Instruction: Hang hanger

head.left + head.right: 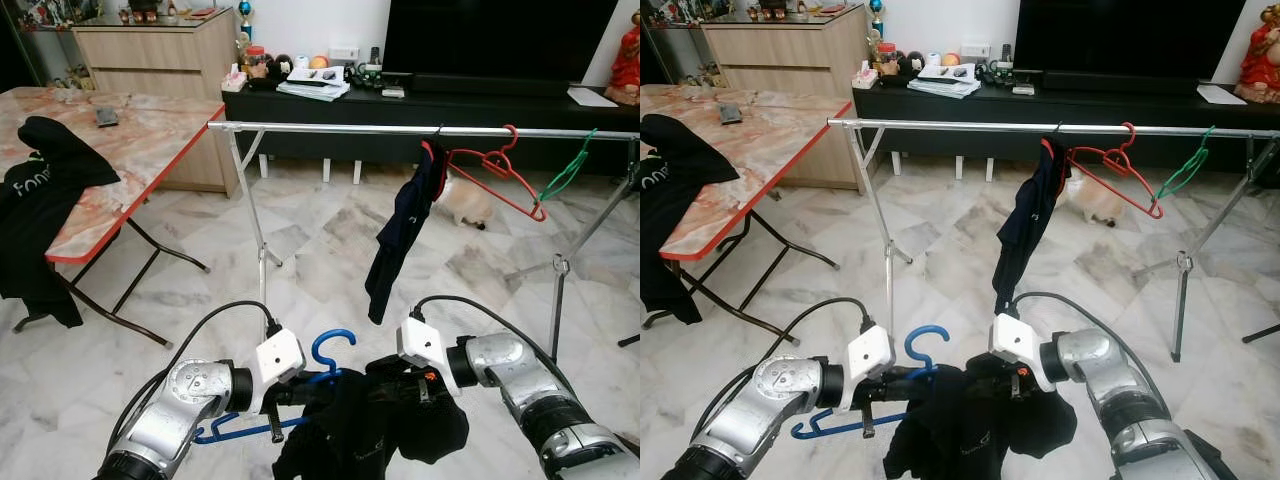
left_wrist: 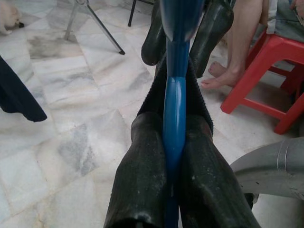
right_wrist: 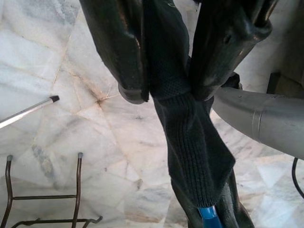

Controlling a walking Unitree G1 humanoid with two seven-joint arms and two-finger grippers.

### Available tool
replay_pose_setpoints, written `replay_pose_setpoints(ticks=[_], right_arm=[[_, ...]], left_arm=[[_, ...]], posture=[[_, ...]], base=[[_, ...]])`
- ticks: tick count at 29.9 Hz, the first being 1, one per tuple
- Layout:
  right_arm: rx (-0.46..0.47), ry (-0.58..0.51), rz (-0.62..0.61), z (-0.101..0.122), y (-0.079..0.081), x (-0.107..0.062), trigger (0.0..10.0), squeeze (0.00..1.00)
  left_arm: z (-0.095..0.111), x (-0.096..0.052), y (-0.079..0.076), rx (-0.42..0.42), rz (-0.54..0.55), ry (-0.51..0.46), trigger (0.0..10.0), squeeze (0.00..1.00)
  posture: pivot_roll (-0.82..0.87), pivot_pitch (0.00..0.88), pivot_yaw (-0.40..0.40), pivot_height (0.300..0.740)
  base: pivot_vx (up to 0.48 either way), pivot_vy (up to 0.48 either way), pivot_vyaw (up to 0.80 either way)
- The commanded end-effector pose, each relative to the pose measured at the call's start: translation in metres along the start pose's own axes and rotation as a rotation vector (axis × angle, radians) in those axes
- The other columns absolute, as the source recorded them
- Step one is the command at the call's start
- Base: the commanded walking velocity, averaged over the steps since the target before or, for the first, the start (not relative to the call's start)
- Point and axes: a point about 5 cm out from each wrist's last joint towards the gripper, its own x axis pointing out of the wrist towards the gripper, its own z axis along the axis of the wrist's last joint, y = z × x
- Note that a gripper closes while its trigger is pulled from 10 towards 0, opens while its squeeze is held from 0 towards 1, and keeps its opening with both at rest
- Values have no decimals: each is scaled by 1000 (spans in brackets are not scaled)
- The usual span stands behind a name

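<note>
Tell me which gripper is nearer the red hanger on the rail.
Right. The right gripper, shut on the black garment, sits below and left of the red hanger. The left gripper, clamping the blue hanger, is farther left.

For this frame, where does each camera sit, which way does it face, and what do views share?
Left eye: head, looking down over both arms to the clothes rail.
Right eye: the same scene, slightly offset.
Left wrist: along the left gripper, shut on the blue hanger; a person's foot beyond.
Right wrist: along the right gripper, pinching the black garment.
Shared: hanger, garment, marble floor.
</note>
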Motion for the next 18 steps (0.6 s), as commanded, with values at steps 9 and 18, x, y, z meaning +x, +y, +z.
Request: replay_pose_setpoints(ticks=[9, 18], right_arm=[[29, -3, 32, -2, 4, 11, 10000, 1000], [27, 2, 50, -2, 6, 13, 10000, 0]], left_arm=[[13, -1, 3, 40, 16, -34, 10000, 0], [15, -1, 3, 48, 5, -30, 10000, 0]], posture=[[93, 21, -34, 740], [95, 29, -36, 740]], base=[[0, 0, 0], [0, 0, 0]])
